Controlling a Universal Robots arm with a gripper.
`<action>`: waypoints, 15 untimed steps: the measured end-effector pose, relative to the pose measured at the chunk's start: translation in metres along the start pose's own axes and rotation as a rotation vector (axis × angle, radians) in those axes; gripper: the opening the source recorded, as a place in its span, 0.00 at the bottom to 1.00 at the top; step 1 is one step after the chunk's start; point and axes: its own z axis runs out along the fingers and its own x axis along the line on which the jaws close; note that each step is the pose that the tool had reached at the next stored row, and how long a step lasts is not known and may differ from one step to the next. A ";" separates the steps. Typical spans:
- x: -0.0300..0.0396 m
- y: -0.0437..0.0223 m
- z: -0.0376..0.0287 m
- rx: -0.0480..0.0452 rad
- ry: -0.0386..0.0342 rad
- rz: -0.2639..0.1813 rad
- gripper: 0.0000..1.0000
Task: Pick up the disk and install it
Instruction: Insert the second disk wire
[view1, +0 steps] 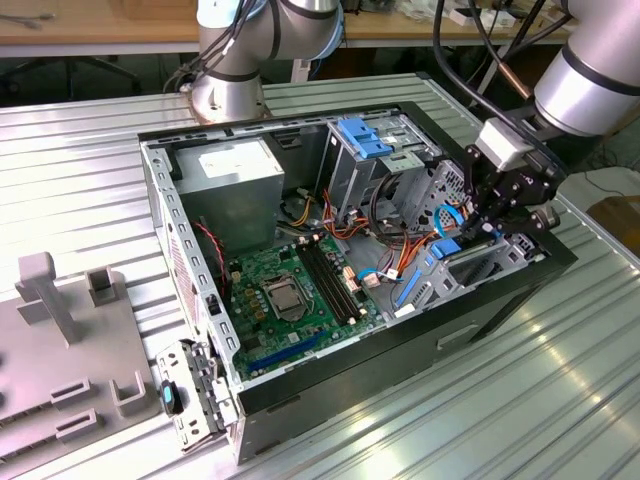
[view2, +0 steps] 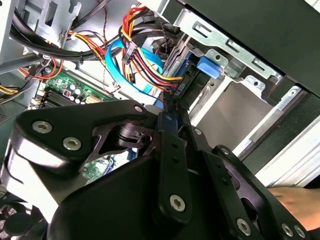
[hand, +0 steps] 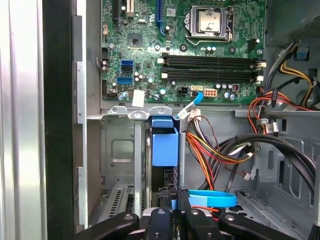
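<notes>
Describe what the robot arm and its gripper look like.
The arm is a thick silver-grey tube with black cables running alongside it. A small light-grey box sits at the wrist. The gripper is matte black, built of flat linkage bars joined by silver screw heads, tapering to slim black fingers.

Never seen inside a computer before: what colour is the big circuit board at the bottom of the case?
Green, with black slots; the circuit board shows best in the first wrist view.

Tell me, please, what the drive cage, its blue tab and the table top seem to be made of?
The drive cage looks like bare sheet metal: dull grey, with stamped holes and folded edges. The blue tab looks like moulded plastic: even, matte colour. The table top seems to be ribbed metal, perhaps aluminium: silver, with streaky reflections along the ribs.
</notes>
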 end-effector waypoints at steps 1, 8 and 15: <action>0.0007 0.0000 0.0000 0.0000 -0.0001 0.000 0.16; 0.0016 0.0000 -0.0001 0.0000 0.0000 0.000 0.16; 0.0018 0.0002 0.0022 0.0000 -0.0034 0.000 0.16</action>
